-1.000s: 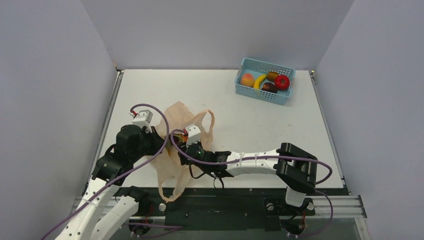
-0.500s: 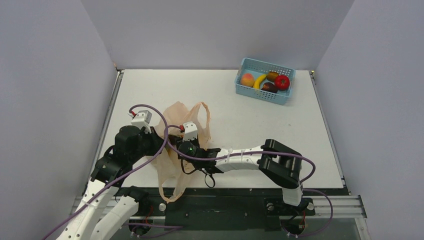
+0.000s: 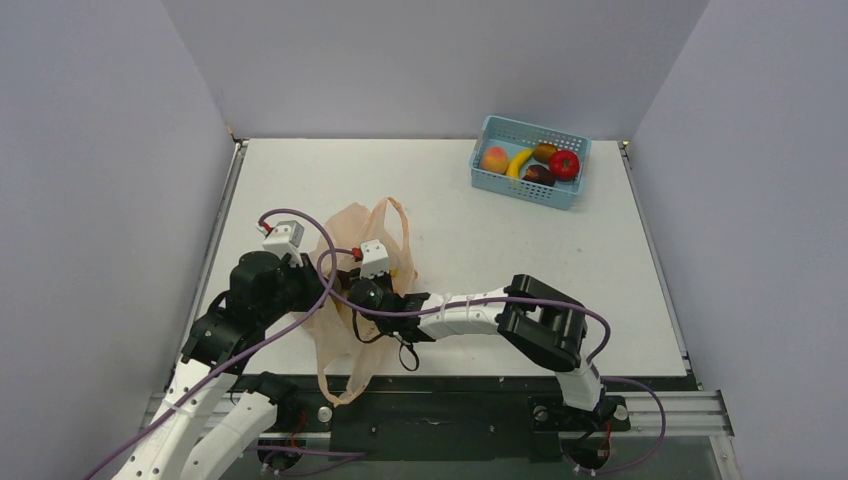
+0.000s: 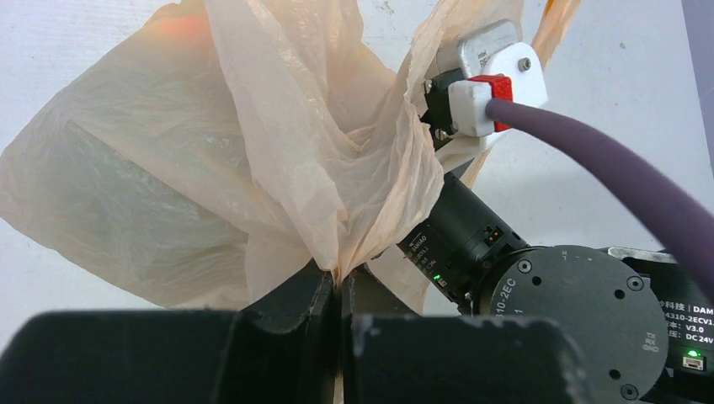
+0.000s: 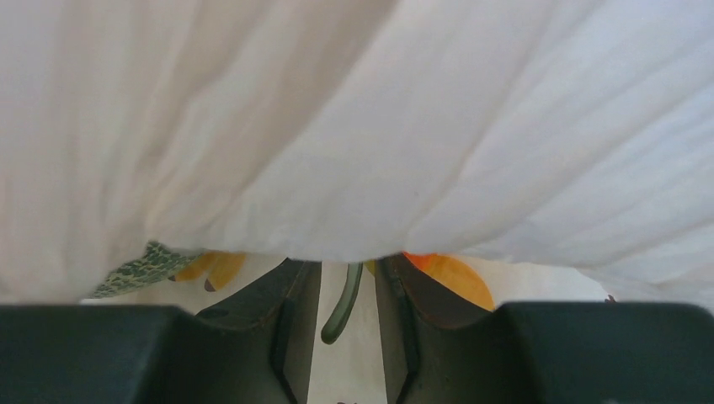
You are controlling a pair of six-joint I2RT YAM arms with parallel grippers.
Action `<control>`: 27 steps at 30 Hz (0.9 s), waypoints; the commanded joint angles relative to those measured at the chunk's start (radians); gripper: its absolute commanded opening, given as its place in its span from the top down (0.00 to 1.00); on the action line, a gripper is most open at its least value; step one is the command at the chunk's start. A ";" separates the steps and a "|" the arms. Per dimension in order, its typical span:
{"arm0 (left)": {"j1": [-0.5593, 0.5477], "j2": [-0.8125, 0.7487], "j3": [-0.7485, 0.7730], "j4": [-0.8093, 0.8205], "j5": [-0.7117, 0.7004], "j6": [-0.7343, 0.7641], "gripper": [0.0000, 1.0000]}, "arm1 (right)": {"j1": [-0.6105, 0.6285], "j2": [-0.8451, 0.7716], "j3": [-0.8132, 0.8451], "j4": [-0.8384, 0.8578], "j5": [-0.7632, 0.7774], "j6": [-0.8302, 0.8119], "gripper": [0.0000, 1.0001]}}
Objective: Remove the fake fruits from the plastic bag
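Since the earlier frame the right arm has swung left and pushed deeper into the plastic bag (image 3: 338, 228). Its elbow now sits nearer the middle of the desk (image 3: 450, 250), and the bag's upper loop has shifted left with it.

- **Bag:** it lies crumpled at the near left of the desk, between the two arms.
- **Left claw (image 4: 339, 295):** pressed together, pinching a gathered fold of the bag's film.
- **Right claw (image 5: 343, 282):** inside the bag under the film, with its jaws a little apart. A thin curved green strip (image 5: 341, 307) stands between them. Contact cannot be confirmed.
- **Inside the bag:** an orange-yellow fruit (image 5: 450, 279) lies just right of the claw. A mottled green surface (image 5: 139, 269) lies to its left.
- **Blue basket (image 3: 523, 190):** it stands well apart at the far right. It holds a banana (image 3: 519, 161) and a plum (image 3: 538, 175) among other fruits.
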 commanded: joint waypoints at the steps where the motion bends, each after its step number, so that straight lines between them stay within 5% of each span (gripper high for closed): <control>1: -0.007 -0.002 0.005 0.035 0.011 0.000 1.00 | -0.011 0.002 0.036 0.031 0.019 -0.013 0.77; 9: -0.009 0.000 0.005 0.034 0.011 -0.001 1.00 | -0.012 -0.020 0.029 0.034 0.025 -0.039 1.00; 27: -0.015 -0.024 0.006 0.031 -0.014 -0.006 1.00 | 0.073 -0.255 -0.079 -0.018 0.137 -0.126 1.00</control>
